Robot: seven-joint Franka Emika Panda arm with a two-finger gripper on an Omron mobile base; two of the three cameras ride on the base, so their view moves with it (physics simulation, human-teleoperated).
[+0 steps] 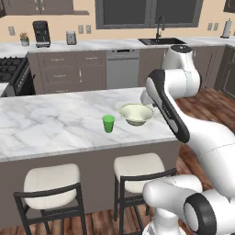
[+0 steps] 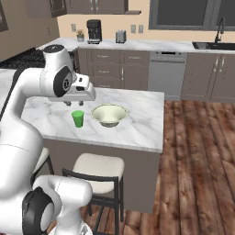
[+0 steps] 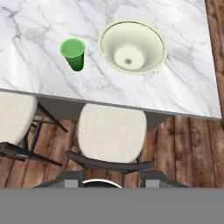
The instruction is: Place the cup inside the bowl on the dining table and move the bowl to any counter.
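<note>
- White grey-veined marble counter [image 1: 55, 124] carries both things.
- Small bright green cup [image 3: 73, 53], tapered and handleless, stands upright beside the wide cream bowl [image 3: 132, 46], apart.
- Pincer [image 2: 79, 102] hovers clear of the cup; its spread cannot be told.

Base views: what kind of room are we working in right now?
A home kitchen, rendered. Along the far wall runs a counter with a sink and faucet, a coffee machine and a stove. Nearer stands the dining table, with stools, holding the cup and bowl.
</note>
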